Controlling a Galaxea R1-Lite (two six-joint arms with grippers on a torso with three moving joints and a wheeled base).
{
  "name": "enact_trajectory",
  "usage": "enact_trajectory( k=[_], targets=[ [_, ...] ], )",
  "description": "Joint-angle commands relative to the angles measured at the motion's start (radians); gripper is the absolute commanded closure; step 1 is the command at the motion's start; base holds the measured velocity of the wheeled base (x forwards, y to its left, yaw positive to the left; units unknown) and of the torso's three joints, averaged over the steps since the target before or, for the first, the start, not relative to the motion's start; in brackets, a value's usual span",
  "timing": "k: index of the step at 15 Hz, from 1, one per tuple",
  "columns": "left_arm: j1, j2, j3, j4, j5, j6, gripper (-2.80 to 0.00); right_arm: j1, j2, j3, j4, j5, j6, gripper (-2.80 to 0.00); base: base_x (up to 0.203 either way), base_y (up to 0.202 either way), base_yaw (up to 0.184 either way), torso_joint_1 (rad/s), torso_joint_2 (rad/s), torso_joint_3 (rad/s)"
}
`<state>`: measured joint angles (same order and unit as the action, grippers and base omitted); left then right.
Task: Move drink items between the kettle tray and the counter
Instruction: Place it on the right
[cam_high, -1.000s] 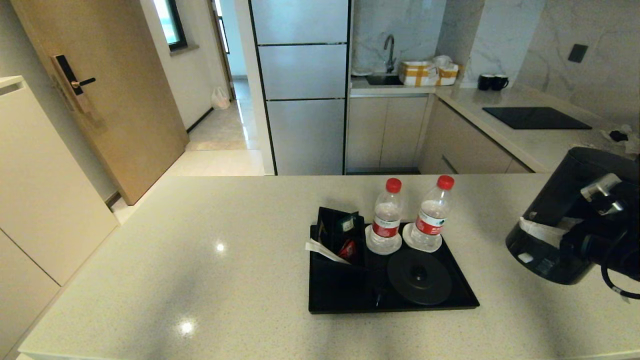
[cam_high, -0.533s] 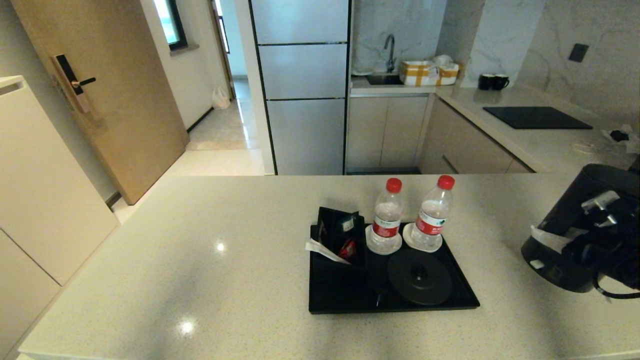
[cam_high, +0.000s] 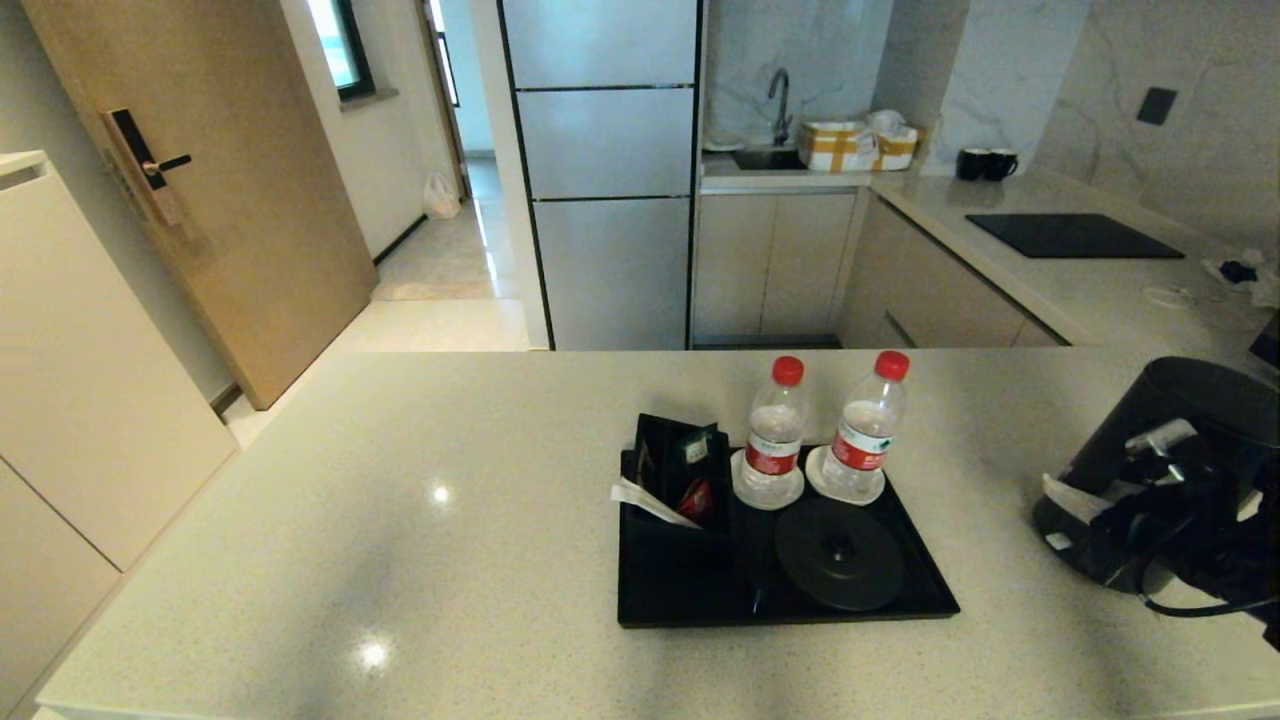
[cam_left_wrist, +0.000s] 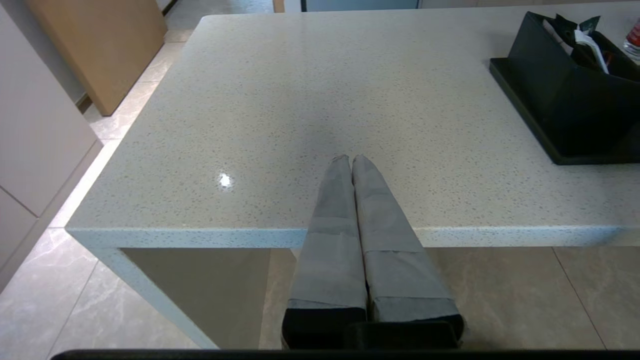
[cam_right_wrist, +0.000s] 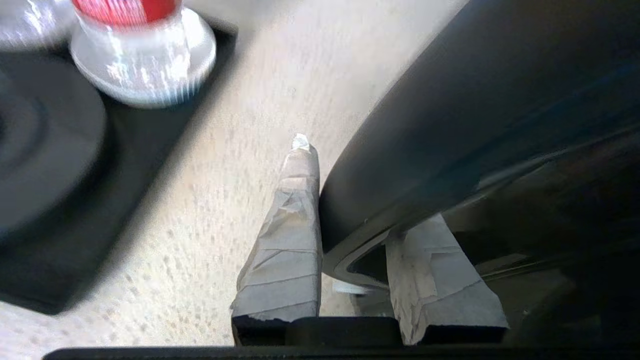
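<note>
While the right tool (cam_right_wrist: 352, 240) pinches the kettle (cam_high: 1160, 460) by what looks like its handle, one taped finger outside and one tucked behind the dark loop, the kettle leans over the table (cam_high: 400, 520) near its right edge, well apart from the kettle tray (cam_high: 690, 600). Judging from that tilt, it is carried rather than set down; whether its bottom edge already touches the stone I cannot tell, since the arm and a black cable hide that side. The handle grip makes sense: the body is too wide for these fingers.

The tray lies near the middle of the table, toward the near edge. Its round kettle base (cam_high: 838, 553) is bare, which suggests the kettle belongs there or has come off it. The two water bottles (cam_high: 772, 430) stand upright at the tray's far side, each on a white coaster (cam_high: 768, 492), so they stay dry and steady. The sachet box (cam_high: 672, 470) fills the tray's far left corner, packets upright for easy picking.

The left tool (cam_left_wrist: 352, 161) hangs off the near edge of the table, fingers pressed together, holding nothing.

As for writing, the bottles carry red labels with a white band, but no word on them is readable. A white sticker on the kettle's lower wall is likewise too small to read.
</note>
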<state>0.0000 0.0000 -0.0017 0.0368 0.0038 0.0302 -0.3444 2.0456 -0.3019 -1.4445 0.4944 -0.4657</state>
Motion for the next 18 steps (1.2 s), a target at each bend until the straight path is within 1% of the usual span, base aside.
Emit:
enact_trajectory(
  k=[1,8,18],
  targets=[
    [0.002,0.000,0.000,0.000,0.001,0.000,0.00,0.003,0.112,0.036,-0.078,-0.003,-0.003,0.00,0.000,0.000,0.000,0.000,0.00,0.000],
    [0.002,0.000,0.000,0.000,0.001,0.000,0.00,0.005,0.139,0.050,-0.086,-0.011,-0.005,0.00,0.000,0.000,0.000,0.000,0.00,0.000],
    [0.001,0.000,0.000,0.000,0.001,0.000,0.00,-0.008,0.132,0.000,-0.085,-0.034,0.010,0.00,0.000,0.000,0.000,0.000,0.00,0.000]
  ],
)
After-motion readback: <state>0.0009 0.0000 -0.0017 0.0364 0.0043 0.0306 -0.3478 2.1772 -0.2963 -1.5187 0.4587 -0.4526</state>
